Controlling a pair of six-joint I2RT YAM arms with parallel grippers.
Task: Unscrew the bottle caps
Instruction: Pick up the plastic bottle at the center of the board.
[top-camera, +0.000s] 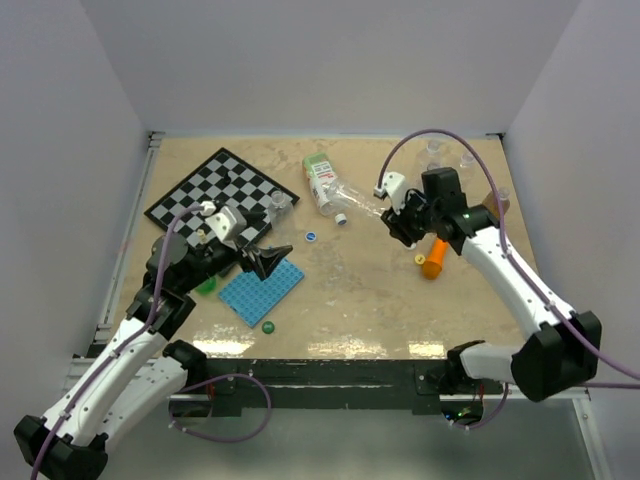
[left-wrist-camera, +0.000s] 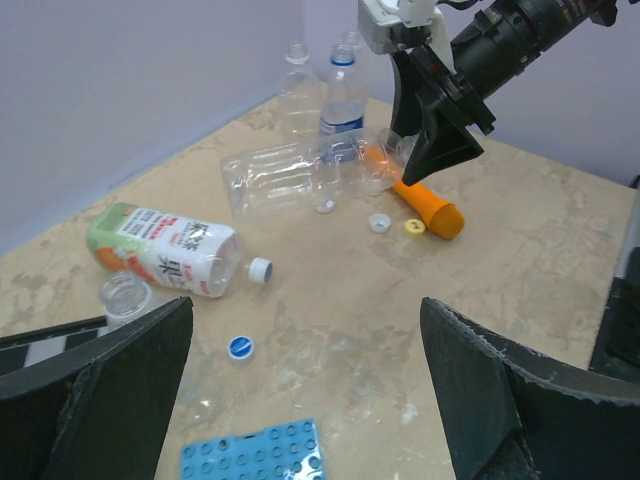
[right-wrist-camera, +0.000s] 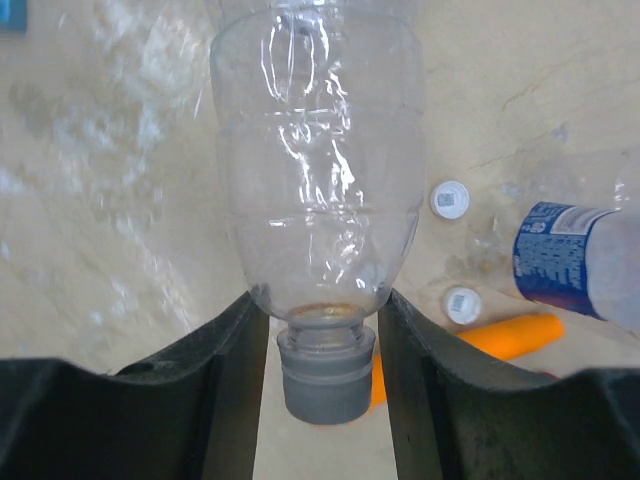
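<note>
Nearest, a loose green cap (top-camera: 267, 326) lies on the table (top-camera: 370, 300). The left end effector (top-camera: 264, 258) hangs wide open by a blue studded plate (top-camera: 260, 291). Farther back, the right end effector (top-camera: 398, 224) clamps the neck of a raised clear bottle (right-wrist-camera: 315, 170), with its grey cap (right-wrist-camera: 322, 385) on between the fingers.

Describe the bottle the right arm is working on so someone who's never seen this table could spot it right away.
From the chessboard at the far left, go right past the labelled bottle lying down. Next is the clear bottle, its capped neck between the fingers of the right gripper. It alone is both label-free and held off the table.
</note>
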